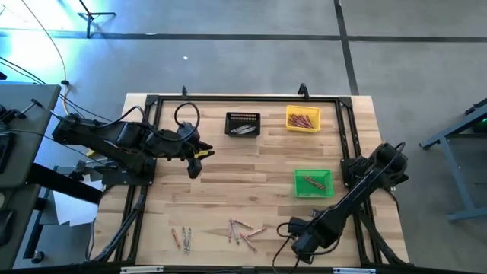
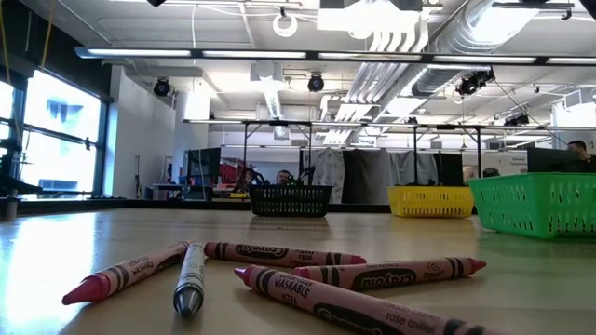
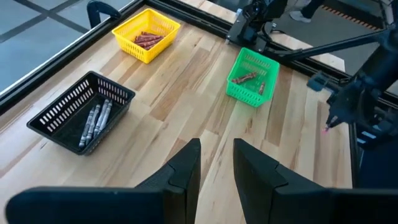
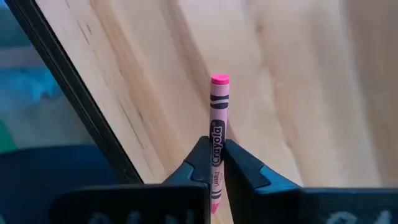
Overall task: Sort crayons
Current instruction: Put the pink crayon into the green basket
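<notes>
Currently you are looking at the right gripper clenching a pink crayon between its two fingers, the crayon's flat end projecting beyond the fingertips above the wooden table. Seen from above, the right gripper is hanging near the table's front edge, on the near side of the green bin, with the loose crayons lying on the wood beside it, farther from the green bin's side, and a smaller group of crayons lying farther still that way. You are also seeing the left gripper waiting with its fingers parted and holding nothing, well apart from the green bin across the table. The green bin is carrying a few brownish crayons; the yellow bin, beyond it toward the far edge, is holding reddish ones, and the black bin, beside the yellow one, is holding grey ones.
</notes>
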You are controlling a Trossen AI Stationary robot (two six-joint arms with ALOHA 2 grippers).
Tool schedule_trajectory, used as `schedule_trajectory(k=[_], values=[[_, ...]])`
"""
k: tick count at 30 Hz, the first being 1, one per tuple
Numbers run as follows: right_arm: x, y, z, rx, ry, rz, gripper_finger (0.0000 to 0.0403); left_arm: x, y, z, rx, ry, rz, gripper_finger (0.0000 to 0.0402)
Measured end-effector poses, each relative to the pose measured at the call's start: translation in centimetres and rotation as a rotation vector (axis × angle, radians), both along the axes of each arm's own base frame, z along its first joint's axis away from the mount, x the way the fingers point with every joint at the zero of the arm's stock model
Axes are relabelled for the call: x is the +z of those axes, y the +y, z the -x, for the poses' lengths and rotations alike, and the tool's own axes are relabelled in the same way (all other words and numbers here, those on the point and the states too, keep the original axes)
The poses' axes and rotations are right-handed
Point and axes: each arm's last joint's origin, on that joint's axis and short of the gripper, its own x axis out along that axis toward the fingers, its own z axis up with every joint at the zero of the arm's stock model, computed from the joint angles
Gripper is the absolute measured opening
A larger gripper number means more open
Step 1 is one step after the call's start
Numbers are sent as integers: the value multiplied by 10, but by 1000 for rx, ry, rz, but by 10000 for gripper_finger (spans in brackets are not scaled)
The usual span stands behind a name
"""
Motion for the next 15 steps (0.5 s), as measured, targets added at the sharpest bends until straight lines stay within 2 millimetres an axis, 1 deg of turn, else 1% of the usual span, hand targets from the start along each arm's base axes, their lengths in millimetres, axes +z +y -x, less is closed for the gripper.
schedule_trajectory(k=[3,6,10,15], values=[[17,-7,6,-34,-31,17,10,0,0,0,-1,6,-3,81],[34,-20,13,-88,-59,73,10,-1,1,2,-1,24,-7,81],[57,-45,21,-174,-131,193,10,-2,2,7,-4,47,-18,81],[79,-84,20,-262,-225,362,11,3,3,13,-39,37,-71,81]])
